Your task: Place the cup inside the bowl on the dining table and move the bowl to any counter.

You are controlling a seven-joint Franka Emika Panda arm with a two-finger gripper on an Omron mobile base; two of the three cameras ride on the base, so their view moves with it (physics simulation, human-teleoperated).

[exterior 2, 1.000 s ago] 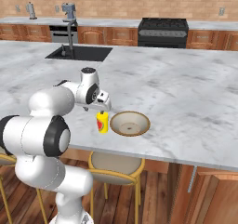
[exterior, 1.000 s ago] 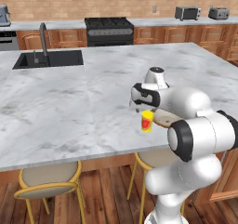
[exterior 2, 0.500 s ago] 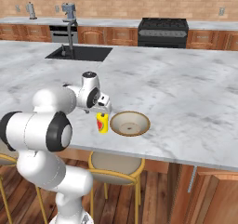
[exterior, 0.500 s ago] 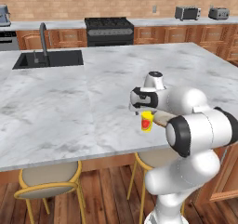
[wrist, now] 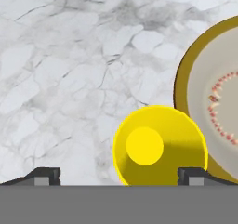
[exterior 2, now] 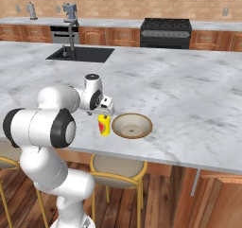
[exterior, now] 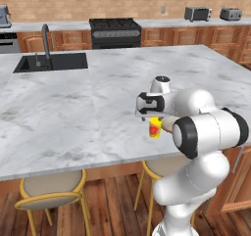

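The yellow cup (exterior 2: 104, 125) with its red mark (exterior: 155, 128) stands upright near the front edge of the marble dining table (exterior: 73, 107). It sits just left of the wide tan bowl (exterior 2: 132, 126) and looks apart from it. My gripper (exterior 2: 105, 112) hangs open right above the cup, pointing down. In the hand view I look down into the cup (wrist: 158, 146). It lies between the fingertips (wrist: 197, 174) but off toward the right one, and the bowl (wrist: 214, 102) runs off the right edge. In the left base view my arm covers the bowl.
A black sink (exterior: 51, 62) with a tall faucet is set into the table's far left. Yellow-framed stools (exterior: 49, 191) (exterior 2: 118, 168) stand under the front edge. Along the back brick wall run the counter (exterior: 196, 22), a black stove (exterior: 115, 32) and toasters.
The hand has come down a little and now sits close over the cup. Cup and bowl have not moved.
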